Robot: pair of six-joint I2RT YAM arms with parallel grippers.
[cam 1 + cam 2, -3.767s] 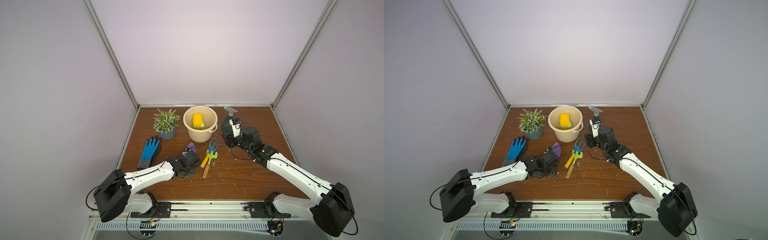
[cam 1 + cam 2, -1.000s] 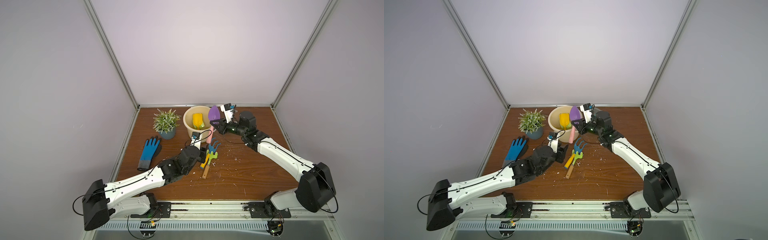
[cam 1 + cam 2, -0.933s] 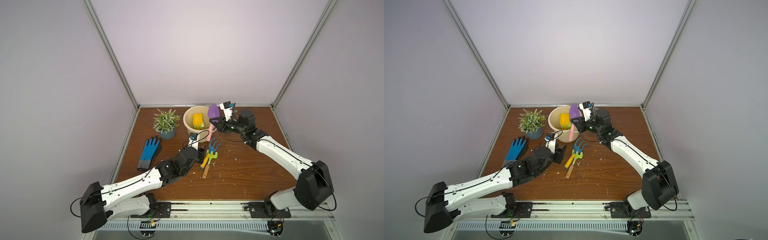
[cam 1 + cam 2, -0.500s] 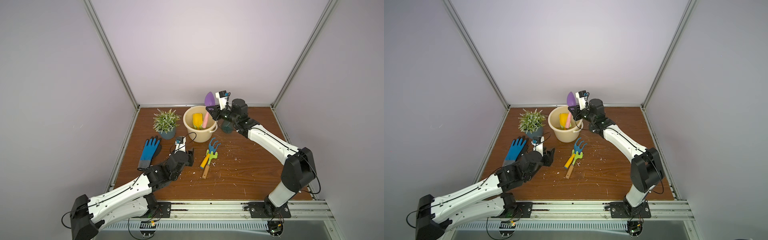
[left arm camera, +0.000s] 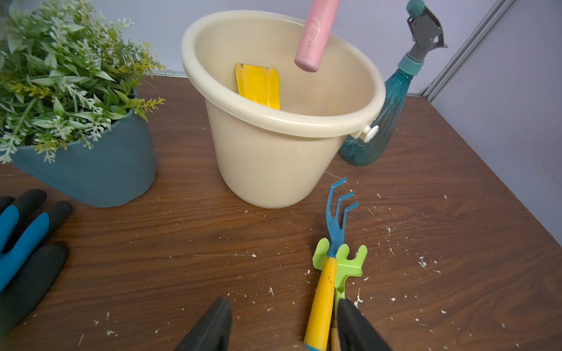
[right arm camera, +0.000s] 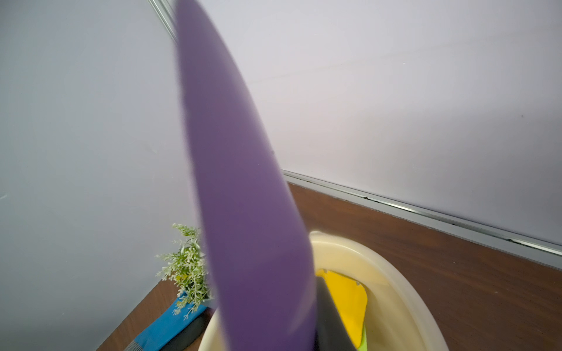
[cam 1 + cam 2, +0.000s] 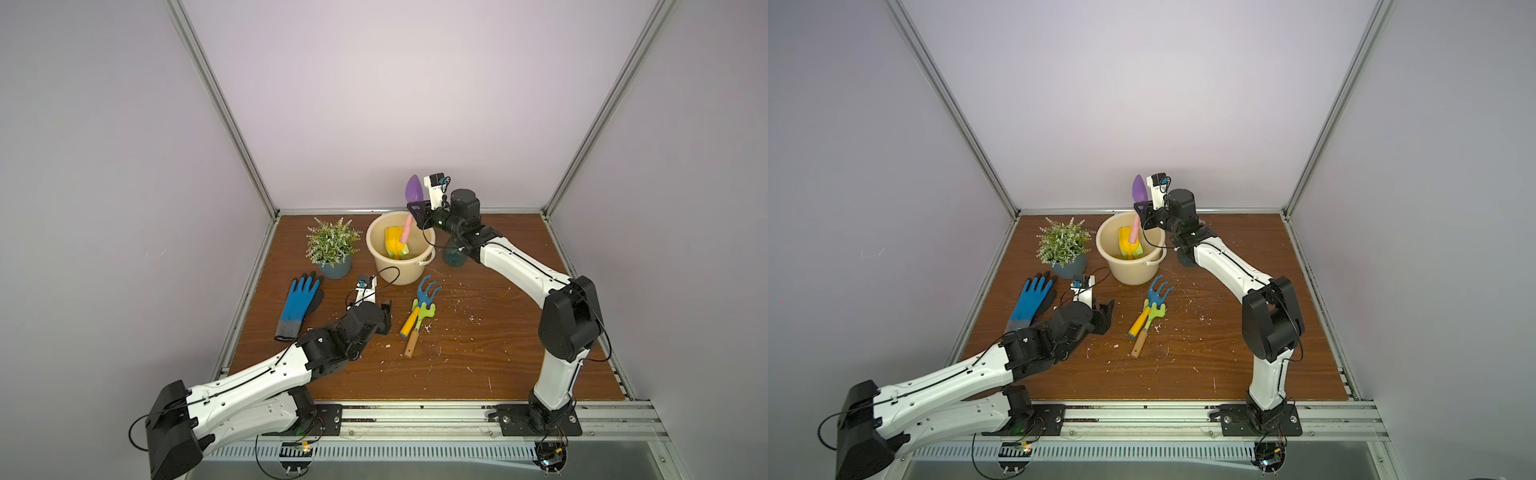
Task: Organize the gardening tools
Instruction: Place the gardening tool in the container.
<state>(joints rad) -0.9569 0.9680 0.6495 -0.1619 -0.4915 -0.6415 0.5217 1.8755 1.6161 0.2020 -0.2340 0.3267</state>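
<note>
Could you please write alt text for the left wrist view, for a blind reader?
A pink trowel handle hangs over a cream bucket holding a yellow trowel; a blue rake and green rake lie by the open left gripper.

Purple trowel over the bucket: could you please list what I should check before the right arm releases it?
1. Right tool shut on the purple trowel: ok.
2. Pink handle points down over the bucket opening: ok.
3. Room beside the yellow trowel inside: ok.
4. Left tool open, empty, away from the bucket: ok.
5. Handle's gap to the bucket floor: cannot tell.
</note>
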